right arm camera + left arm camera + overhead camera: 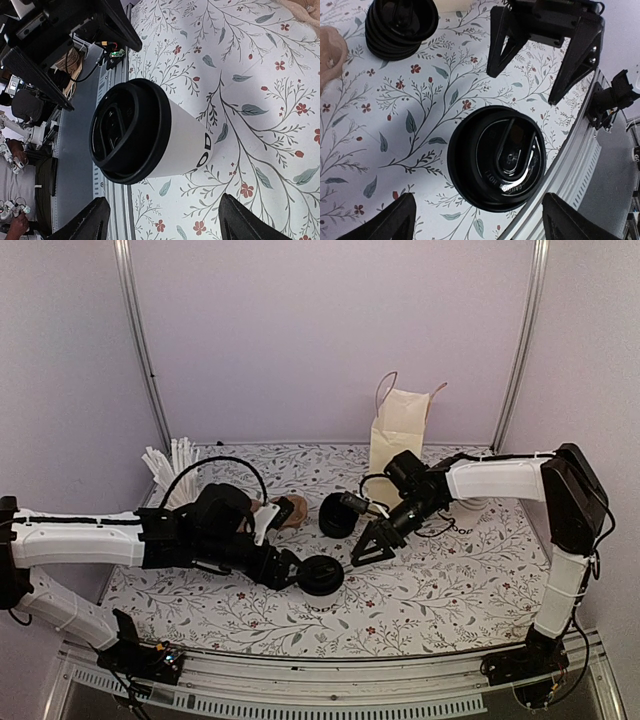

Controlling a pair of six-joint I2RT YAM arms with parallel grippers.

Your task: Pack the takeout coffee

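- The coffee (320, 575) is a white paper cup with a black domed lid and dark letters low on its wall.
- It stands upright on the floral table (450, 580), long axis vertical, lid up. It is near the front edge, at 6 o'clock from the lid stack (337, 513).
- The left gripper (295, 570) is at the cup's 9 o'clock. Its fingers are spread wide, the cup between their tips, unclamped.
- The right gripper (372, 545) is at the cup's 2 o'clock, fingers splayed, holding nothing.
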